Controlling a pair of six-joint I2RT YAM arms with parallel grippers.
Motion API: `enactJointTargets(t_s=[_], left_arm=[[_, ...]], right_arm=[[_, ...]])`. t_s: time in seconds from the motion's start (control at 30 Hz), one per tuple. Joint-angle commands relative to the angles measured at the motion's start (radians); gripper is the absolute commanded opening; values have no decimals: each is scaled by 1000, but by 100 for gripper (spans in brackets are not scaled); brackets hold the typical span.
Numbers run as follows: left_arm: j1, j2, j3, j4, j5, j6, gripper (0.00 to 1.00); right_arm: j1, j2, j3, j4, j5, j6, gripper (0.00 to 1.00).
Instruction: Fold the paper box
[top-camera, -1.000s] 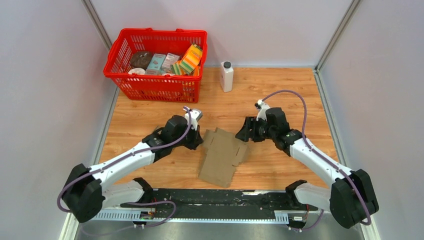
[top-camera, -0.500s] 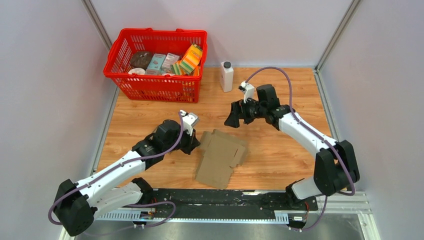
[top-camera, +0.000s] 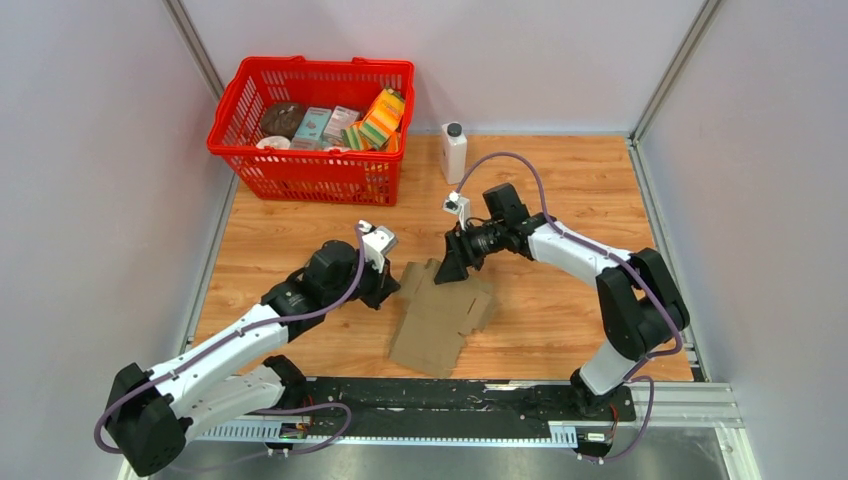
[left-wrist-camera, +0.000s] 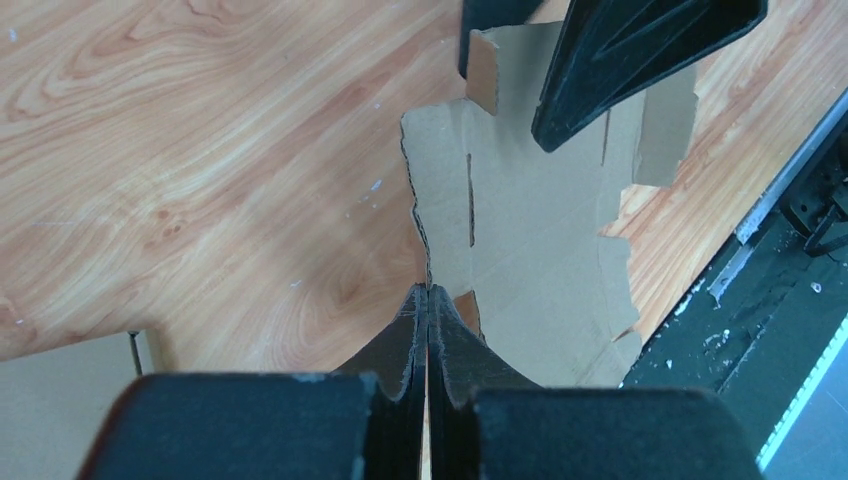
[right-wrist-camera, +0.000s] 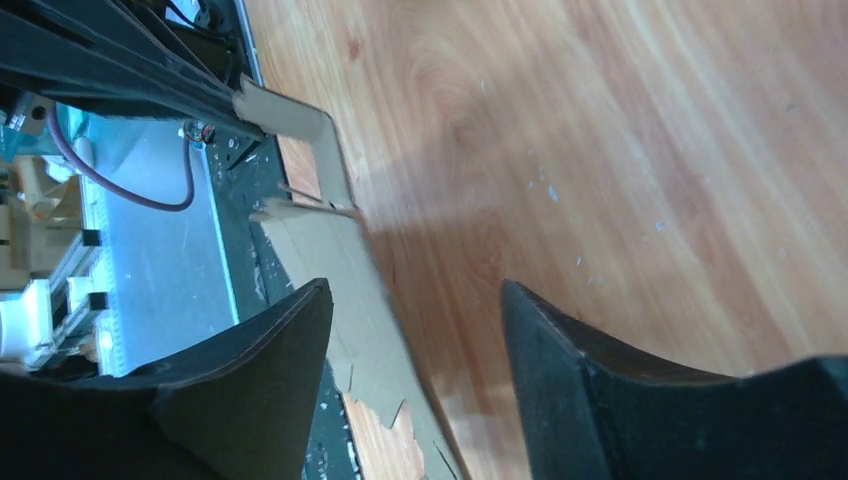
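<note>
The paper box (top-camera: 440, 318) is a flat brown cardboard blank held up over the wooden table, near the front middle. My left gripper (top-camera: 386, 286) is at its left edge, shut, and appears to pinch that edge. In the left wrist view the closed gripper (left-wrist-camera: 428, 296) meets the cardboard (left-wrist-camera: 530, 230) edge-on. My right gripper (top-camera: 448, 268) is open, low over the box's far edge. In the right wrist view the open gripper (right-wrist-camera: 410, 305) straddles the cardboard's edge. Its fingers (left-wrist-camera: 640, 50) show in the left wrist view.
A red basket (top-camera: 245, 95) full of groceries stands at the back left. A white bottle (top-camera: 453, 152) stands at the back middle. A black rail (top-camera: 450, 398) runs along the near table edge, just in front of the box. Grey walls close in both sides.
My right arm has swung left from the box's right side to its far edge, staying open. My left arm drew back slightly to the left, and the box shifted a little with it.
</note>
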Motion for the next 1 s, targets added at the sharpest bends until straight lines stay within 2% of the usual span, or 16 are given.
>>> enactJointTargets(t_s=[0.0, 0.03, 0.13, 0.17, 0.2, 0.23, 0.3, 0.37, 0.4, 0.47, 0.57, 0.67, 0.7, 0.77, 0.97], left_arm=[[0, -58, -28, 62, -26, 15, 0], [0, -62, -36, 79, -32, 12, 0], [1, -78, -62, 97, -51, -12, 0], [0, -79, -67, 93, -66, -23, 0], [1, -79, -56, 76, -72, -51, 0], [1, -74, -33, -9, -84, -66, 4], [3, -59, 57, -83, -65, -103, 26], [1, -59, 134, -125, 12, -135, 31], [1, -65, 148, -115, 38, -172, 36], [-2, -57, 201, -93, 43, -199, 39], [-12, 24, 295, -122, -33, -190, 35], [-29, 179, 423, -234, -179, -187, 20], [-34, 254, 453, -263, -222, -190, 8], [-37, 317, 517, -300, -285, -198, 2], [-94, 467, 626, -326, -368, -180, 0]], right_arm=[[-10, -14, -47, 101, -36, 83, 54], [-9, -26, -73, 143, -33, 102, 50], [-12, -82, -134, 226, -8, 160, 26], [-12, -96, -145, 244, 6, 172, 4], [-12, -112, -151, 258, 13, 185, 0], [-12, -116, -154, 258, 15, 185, 0], [-9, -114, -146, 241, 24, 188, 0], [-9, -109, -136, 234, 26, 189, 0], [-7, -104, -133, 237, 23, 194, 0], [-4, -107, -128, 235, 17, 194, 0], [4, -118, -128, 227, 10, 189, 0], [5, -133, -136, 229, 3, 188, 0], [7, -143, -137, 237, 1, 186, 0], [8, -147, -143, 241, 0, 189, 0], [13, -146, -137, 241, 0, 191, 0]])
